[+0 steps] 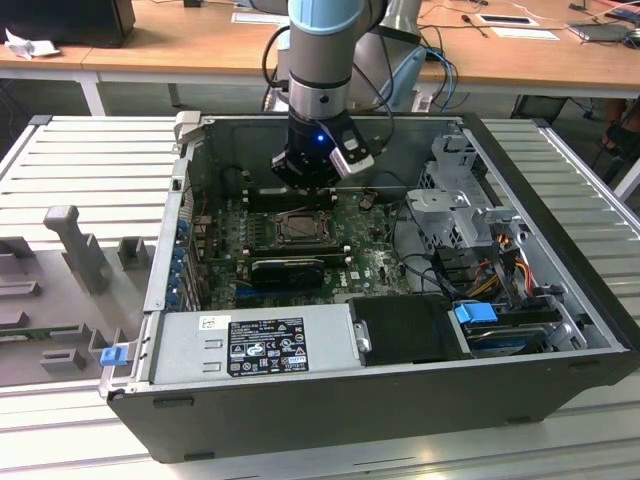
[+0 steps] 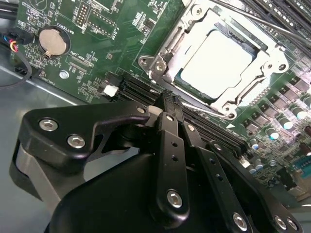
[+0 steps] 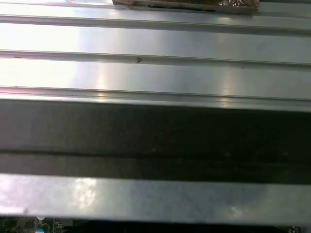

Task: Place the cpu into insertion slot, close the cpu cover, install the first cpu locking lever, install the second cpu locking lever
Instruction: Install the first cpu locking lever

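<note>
The bench [image 1: 90, 160], a ribbed silvery surface, carried an open computer case [image 1: 400, 400] lying on its side. Inside the case, a grey power supply [image 1: 255, 340] sat along the near wall in the exterior view, with a metal drive cage [image 1: 470, 200] and bundled cables [image 1: 490, 265] toward the exterior view's right. The green board [image 1: 225, 245] covered the case floor.

The arm [image 1: 320, 60] descended into the case from above, its wrist showing a blue light. The end effector [image 2: 170, 99] hung above the board just beside the slot [image 1: 298, 228], on the slot's far side in the exterior view. In the second wrist view its black fingers [image 2: 167, 145] met at the tips with no gap visible, and nothing was held between them.

The slot lay near the middle of the board, with a long black card [image 1: 288, 268] just beside it on the near side. In the second wrist view the cpu [image 2: 218, 60] sat flat within the slot [image 2: 150, 62], its pale face exposed. The cover [image 2: 265, 60] lay down around the cpu, framing it through the central window. A thin lever [image 2: 209, 110] ran along the slot edge nearest the fingertips. A round coin cell [image 2: 52, 41] sat on the board well apart from the slot.

In the first wrist view, ribbed bench metal [image 3: 155, 73] and a dark case wall [image 3: 155, 141] appeared.
</note>
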Robot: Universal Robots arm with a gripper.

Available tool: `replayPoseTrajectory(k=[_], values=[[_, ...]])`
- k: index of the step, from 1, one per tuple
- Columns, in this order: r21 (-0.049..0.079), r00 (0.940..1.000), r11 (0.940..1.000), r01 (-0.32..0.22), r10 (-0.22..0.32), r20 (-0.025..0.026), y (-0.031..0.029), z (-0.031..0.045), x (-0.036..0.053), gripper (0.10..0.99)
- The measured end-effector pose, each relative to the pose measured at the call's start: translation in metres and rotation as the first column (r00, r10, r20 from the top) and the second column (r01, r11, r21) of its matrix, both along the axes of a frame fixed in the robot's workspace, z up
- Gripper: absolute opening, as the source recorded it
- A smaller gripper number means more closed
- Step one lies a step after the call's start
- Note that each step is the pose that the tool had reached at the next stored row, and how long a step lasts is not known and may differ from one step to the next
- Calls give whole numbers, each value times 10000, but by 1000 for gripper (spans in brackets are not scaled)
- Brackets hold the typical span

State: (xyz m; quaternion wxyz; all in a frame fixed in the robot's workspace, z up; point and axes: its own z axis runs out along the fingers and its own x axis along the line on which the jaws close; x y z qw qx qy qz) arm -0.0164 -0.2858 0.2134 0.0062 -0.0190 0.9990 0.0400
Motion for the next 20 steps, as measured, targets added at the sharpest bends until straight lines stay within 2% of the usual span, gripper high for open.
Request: replayPoseTrajectory(k=[11,20], values=[[109,9998,9997,-200,200,2,0,-31,-21,106],[110,9998,9997,-215,215,2,-7,-50,-21,106]])
